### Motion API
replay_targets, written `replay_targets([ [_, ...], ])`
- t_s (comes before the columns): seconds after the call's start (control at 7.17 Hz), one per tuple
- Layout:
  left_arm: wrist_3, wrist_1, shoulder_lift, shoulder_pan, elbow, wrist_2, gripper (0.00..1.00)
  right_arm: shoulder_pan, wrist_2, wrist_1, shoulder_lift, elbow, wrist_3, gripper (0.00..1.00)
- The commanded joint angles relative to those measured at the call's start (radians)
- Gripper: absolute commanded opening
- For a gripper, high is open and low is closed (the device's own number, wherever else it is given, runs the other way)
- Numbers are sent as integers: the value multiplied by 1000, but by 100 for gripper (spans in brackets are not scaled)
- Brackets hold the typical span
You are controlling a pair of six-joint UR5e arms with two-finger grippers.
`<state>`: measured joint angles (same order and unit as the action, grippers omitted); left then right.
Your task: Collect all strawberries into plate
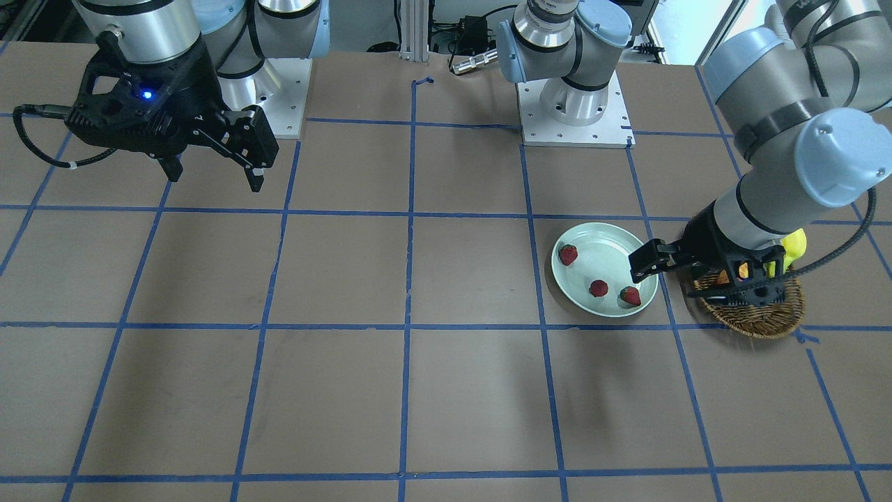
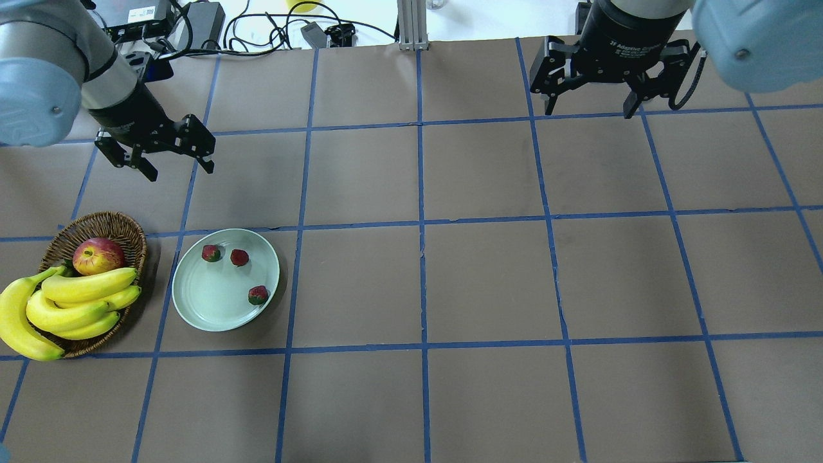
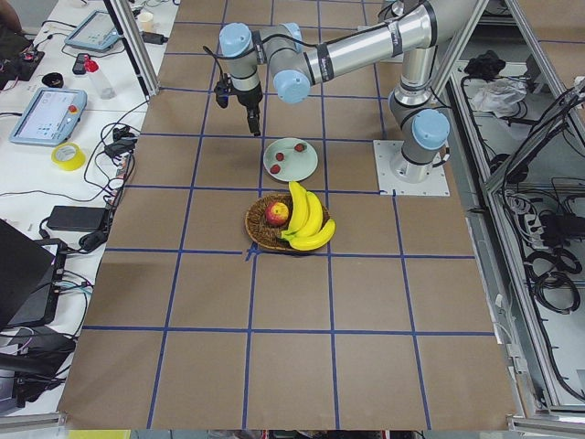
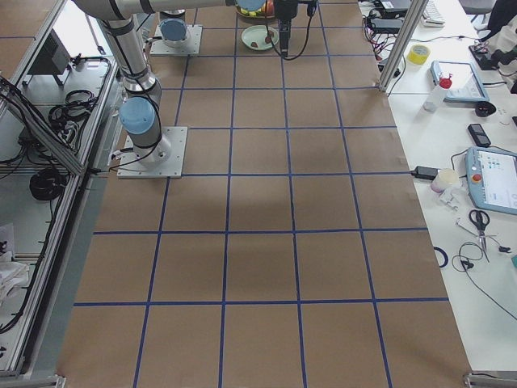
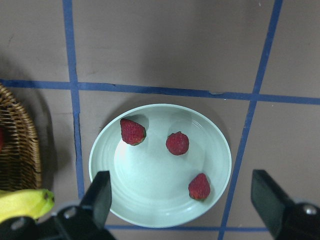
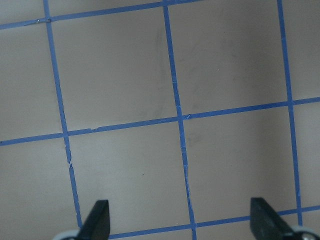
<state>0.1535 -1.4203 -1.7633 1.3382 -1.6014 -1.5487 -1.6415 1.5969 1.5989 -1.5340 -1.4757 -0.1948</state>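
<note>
Both claws are spread wide and empty: the right gripper [image 2: 588, 110] over the taped table [image 2: 488, 283], the left gripper [image 2: 180, 170] hanging above the mint-green plate [image 2: 212, 302]. All three strawberries [image 2: 239, 257] lie inside the plate. Collection appears complete; the next move is probably a withdrawal.

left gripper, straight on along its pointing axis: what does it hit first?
Probably the plate: in the left wrist view the left gripper, jaws open, points down at its bare floor, close beside the nearest strawberry. Its height above the plate is unclear.
</note>
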Motion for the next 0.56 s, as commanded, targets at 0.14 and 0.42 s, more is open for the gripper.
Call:
replay_targets([
  [0.14, -15, -22, 79, 25, 37, 4, 100, 0, 2, -1, 0, 0, 0, 100],
  [0.42, -17, -22, 123, 105, 38, -4, 100, 0, 2, -1, 0, 0, 0, 100],
])
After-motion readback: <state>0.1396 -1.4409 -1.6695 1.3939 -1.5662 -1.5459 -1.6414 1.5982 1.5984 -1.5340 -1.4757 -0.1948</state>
